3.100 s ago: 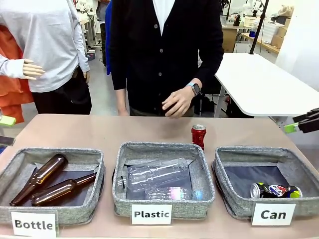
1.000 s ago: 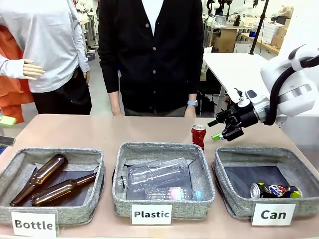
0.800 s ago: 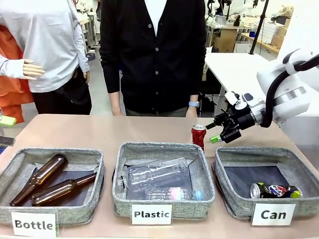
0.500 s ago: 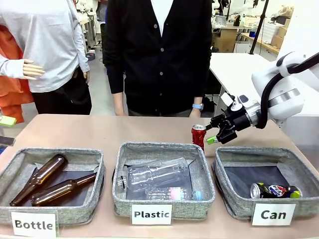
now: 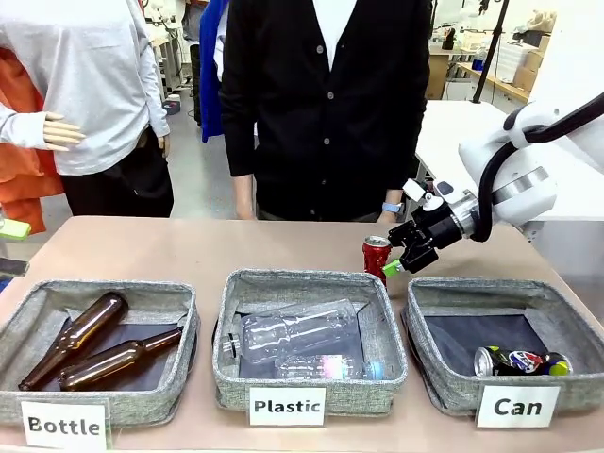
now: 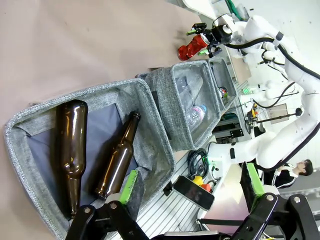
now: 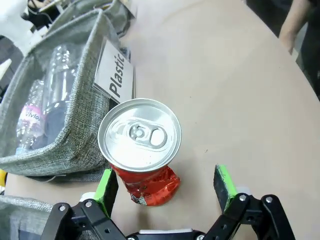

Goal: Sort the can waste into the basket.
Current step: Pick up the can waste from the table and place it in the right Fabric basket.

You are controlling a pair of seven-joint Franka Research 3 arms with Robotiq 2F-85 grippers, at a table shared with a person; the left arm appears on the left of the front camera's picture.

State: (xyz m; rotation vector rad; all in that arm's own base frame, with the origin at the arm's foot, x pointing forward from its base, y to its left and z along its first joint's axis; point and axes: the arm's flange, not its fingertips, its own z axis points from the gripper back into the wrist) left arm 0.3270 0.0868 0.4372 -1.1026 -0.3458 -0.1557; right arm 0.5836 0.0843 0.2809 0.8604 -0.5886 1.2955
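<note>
Right hand [image 5: 400, 255], fingers spread and empty, has closed in on your red can [image 5: 376, 257], upright on the desk [image 5: 189, 250] at 11 o'clock from the Can basket [image 5: 444, 392]; grasp comes next.

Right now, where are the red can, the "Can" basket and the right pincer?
red can [image 7: 139, 135]: right wrist view, on its silver top.
"Can" basket [image 5: 444, 396]: front view, on its grey front wall.
right pincer [image 7: 166, 187]: right wrist view, midway between the green pads.
</note>
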